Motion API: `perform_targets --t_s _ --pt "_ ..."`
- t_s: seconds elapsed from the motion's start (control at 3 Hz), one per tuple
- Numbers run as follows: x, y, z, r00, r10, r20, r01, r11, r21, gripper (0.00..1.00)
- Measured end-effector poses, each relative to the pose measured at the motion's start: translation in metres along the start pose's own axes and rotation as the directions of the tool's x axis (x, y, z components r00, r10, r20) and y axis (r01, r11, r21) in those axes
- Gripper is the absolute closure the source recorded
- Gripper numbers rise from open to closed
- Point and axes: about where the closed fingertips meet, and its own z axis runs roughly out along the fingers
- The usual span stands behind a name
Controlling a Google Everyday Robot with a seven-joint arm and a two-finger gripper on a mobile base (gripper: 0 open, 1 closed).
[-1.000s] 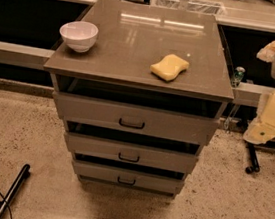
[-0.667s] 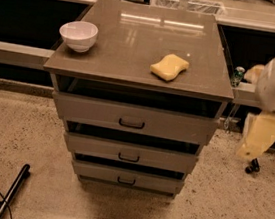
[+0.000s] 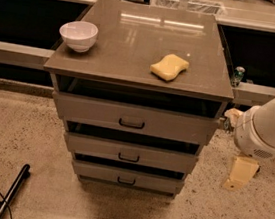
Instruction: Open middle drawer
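Note:
The middle drawer (image 3: pixel 97 147) is the grey front between the taller top drawer (image 3: pixel 87 111) and the smallest bottom drawer (image 3: pixel 94 172). Its small dark handle (image 3: pixel 128 157) sits at the centre. It looks pushed in, with a dark gap above it. My gripper (image 3: pixel 241 174) hangs low to the right of the cabinet, about level with the middle drawer and clear of it. The arm's bulky white body (image 3: pixel 269 126) sits above it, near the cabinet's front right corner.
A white bowl (image 3: pixel 78 34) and a yellow sponge (image 3: pixel 169 67) rest on the cabinet top (image 3: pixel 137 31). A black pole (image 3: pixel 12 191) lies on the speckled floor at lower left. A small can (image 3: pixel 238 74) stands on the ledge behind the arm.
My arm has swung down and slightly left. The gripper dropped from beside the top drawer to the level of the middle drawer. The drawers have not moved.

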Motion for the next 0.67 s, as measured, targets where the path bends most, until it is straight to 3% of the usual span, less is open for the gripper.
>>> perform_targets --t_s 0.33,0.67 --pt "-0.002 0.0 -0.001 1.0 -0.014 0.006 0.014 0.9999 0.002 0.0" --pt "-0.002 -0.002 0.024 0.998 0.016 0.054 -0.017 0.9998 0.008 0.0"
